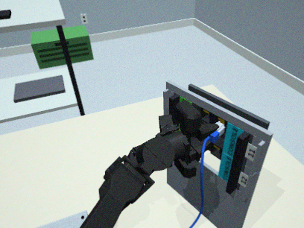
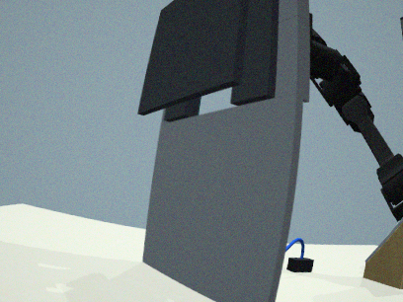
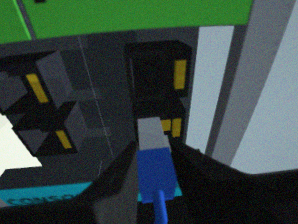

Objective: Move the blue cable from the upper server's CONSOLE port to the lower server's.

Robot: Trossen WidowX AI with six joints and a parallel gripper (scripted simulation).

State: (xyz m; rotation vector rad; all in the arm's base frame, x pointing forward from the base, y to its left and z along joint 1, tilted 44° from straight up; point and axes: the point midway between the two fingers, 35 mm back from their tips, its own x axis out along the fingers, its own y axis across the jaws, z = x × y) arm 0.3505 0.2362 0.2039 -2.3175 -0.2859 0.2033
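pinching the blue plug (image 1: 214, 136) (image 3: 156, 172) in the pincer (image 1: 215, 130) (image 3: 152, 144), with black fingers shut against both sides of it; showing a pale clear end ahead of the blue part, right at a dark port opening with yellow beside it; cannot tell from here how deep in, or whether clicked home; sitting up high on the grey panel (image 1: 238, 209) (image 2: 222, 173), close by the upper teal console strip (image 1: 234, 141) and above the lower teal strip (image 1: 224, 168); marked 11 on the upper tag (image 1: 251, 152), 12 on the lower tag (image 1: 243, 179).

standing upright near the far right corner of the bench (image 1: 56, 149) (image 2: 49, 222), as seen from the top; reaching across to it with the black arm (image 1: 123, 186) (image 2: 341, 89), bent at the wrist; trailing the blue cable (image 1: 202, 171) (image 2: 297, 241) (image 3: 160, 207) down from the plug in front of the panel; meeting a small black block (image 2: 300, 264) on the bench, just beside the panel's lower edge in the exterior view.

beyond the bench's far edge, toward its left, can see a green box (image 1: 63, 48) and a flat dark slab (image 1: 39, 89), well apart from the panel.
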